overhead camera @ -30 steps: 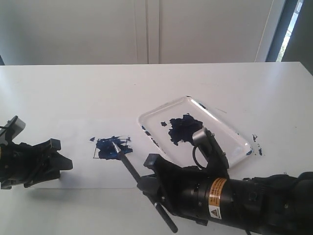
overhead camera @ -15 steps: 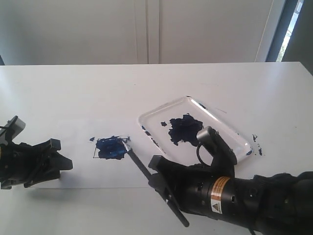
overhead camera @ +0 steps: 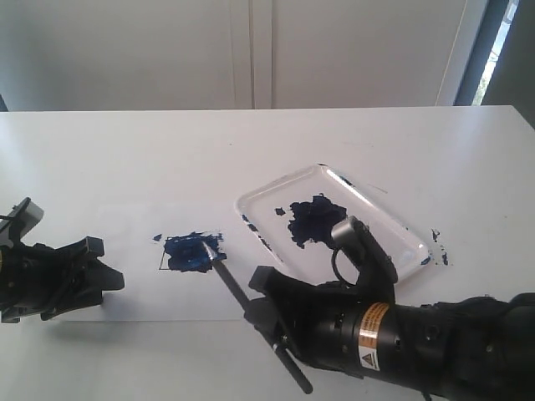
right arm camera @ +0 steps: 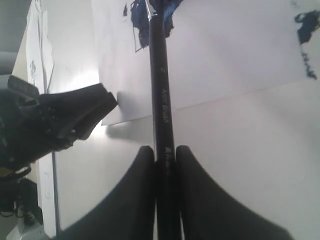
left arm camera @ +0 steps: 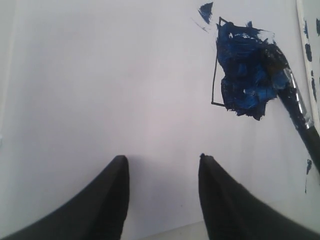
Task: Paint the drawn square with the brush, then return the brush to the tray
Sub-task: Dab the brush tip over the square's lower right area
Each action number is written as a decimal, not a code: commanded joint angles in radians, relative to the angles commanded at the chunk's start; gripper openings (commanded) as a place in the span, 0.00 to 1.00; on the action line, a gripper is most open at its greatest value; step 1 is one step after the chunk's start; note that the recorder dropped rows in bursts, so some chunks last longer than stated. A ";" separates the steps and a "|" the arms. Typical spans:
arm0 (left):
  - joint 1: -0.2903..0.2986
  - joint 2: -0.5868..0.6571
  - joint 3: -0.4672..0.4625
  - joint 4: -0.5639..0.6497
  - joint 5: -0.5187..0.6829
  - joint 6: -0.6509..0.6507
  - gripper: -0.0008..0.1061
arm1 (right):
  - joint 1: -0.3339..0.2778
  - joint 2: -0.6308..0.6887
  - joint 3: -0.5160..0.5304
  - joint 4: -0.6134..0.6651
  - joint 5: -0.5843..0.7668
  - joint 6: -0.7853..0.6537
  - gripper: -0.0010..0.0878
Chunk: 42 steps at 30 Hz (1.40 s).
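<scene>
The drawn square [overhead camera: 191, 253] on the white paper sheet [overhead camera: 125, 221] is largely smeared with dark blue paint. My right gripper [overhead camera: 261, 305] is shut on the black handle of the brush [overhead camera: 230, 280], whose tip rests on the square's right part. In the right wrist view the brush [right arm camera: 161, 90] runs straight out from between the right gripper's [right arm camera: 165, 150] fingers to the square [right arm camera: 150, 15]. My left gripper [overhead camera: 107, 266] stands open and holds nothing, at the paper's left edge. In the left wrist view the left gripper [left arm camera: 161, 159] faces the square [left arm camera: 245, 75] and the brush [left arm camera: 295, 105]. The tray [overhead camera: 368, 196] lies right of the paper.
A dark blue paint blot [overhead camera: 313, 219] fills the tray's middle, with flecks on its near rim. More paint flecks [overhead camera: 439, 251] mark the table right of the tray. The left gripper [right arm camera: 90, 107] shows in the right wrist view beside the paper's corner.
The brush tip swept right to the square's edge, then came back left onto the paint. The right arm shifted with it. The left gripper has not moved.
</scene>
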 joint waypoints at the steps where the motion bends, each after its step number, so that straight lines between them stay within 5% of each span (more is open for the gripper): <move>1: 0.000 0.000 0.000 0.000 0.000 0.000 0.50 | 0.000 0.000 0.000 -0.010 0.000 0.010 0.01; 17: 0.000 0.000 0.000 0.000 -0.002 -0.002 0.50 | 0.039 0.004 -0.016 0.045 0.024 0.000 0.01; 23: 0.000 0.000 0.000 0.000 -0.002 0.000 0.50 | 0.039 0.012 -0.026 0.077 0.134 -0.039 0.01; 42: 0.000 0.000 0.000 0.000 -0.006 0.000 0.50 | -0.008 -0.009 -0.026 0.199 0.210 -0.195 0.01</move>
